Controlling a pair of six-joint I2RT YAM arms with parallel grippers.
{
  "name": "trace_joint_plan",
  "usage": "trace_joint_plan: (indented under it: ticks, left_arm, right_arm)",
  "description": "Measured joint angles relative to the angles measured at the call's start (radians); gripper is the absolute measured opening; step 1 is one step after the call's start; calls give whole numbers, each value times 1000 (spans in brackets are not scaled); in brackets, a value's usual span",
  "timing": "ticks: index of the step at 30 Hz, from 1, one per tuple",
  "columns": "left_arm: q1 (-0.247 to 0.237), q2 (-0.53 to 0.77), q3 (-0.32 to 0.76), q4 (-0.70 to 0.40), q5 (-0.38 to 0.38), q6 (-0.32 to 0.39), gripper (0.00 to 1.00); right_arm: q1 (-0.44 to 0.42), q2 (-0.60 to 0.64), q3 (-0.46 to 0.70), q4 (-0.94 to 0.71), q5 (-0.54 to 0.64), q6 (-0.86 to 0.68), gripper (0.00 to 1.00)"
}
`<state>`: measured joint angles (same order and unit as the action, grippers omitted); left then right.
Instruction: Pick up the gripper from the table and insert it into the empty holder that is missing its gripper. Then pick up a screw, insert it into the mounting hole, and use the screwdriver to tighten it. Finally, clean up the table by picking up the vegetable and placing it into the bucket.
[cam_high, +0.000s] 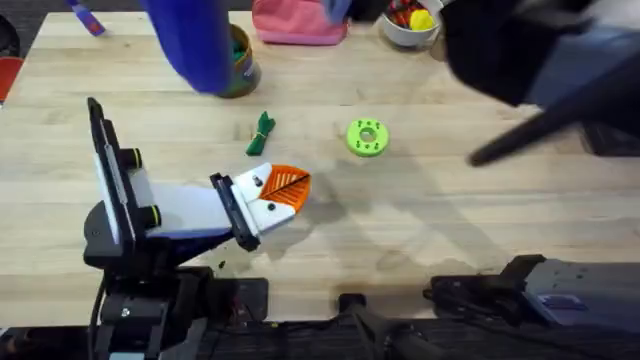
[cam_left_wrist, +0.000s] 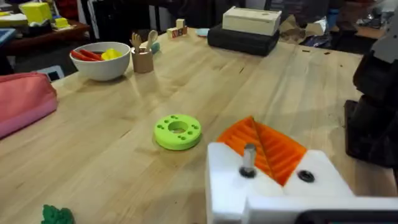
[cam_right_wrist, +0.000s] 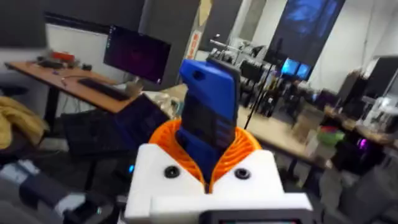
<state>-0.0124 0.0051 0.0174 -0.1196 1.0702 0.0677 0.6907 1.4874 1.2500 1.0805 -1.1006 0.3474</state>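
My left gripper (cam_high: 297, 190) lies low over the table's middle, its orange ribbed pads (cam_left_wrist: 280, 152) pressed together, shut on nothing. A silver screw (cam_left_wrist: 247, 160) stands partly out of the hole in one white holder (cam_left_wrist: 224, 177). Both mounts carry orange pieces, and I cannot tell which is the task's gripper. My right gripper (cam_right_wrist: 208, 140) is raised and shut on the blue screwdriver (cam_right_wrist: 211, 93). The dark-green vegetable (cam_high: 262, 132) (cam_left_wrist: 56, 214) lies just beyond the left gripper. A blurred blue shape (cam_high: 195, 45) partly covers the olive bucket (cam_high: 243, 70).
A green ring (cam_high: 367, 138) (cam_left_wrist: 177, 132) lies right of the vegetable. At the far edge sit a pink pouch (cam_high: 300, 22), a white bowl (cam_high: 410, 30) of toy food and a brown cup (cam_left_wrist: 143, 59). The right arm (cam_high: 530, 50) looms dark over the upper right.
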Motion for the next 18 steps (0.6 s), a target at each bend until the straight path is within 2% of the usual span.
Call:
trace_joint_plan:
  ticks: [12,18]
  left_arm:
    - [0,0,0,0,0,0,6]
    - [0,0,0,0,0,0,6]
  right_arm:
    - [9,-14,15,-149,9,1,21]
    - [-65,-14,15,-418,14,-35,21]
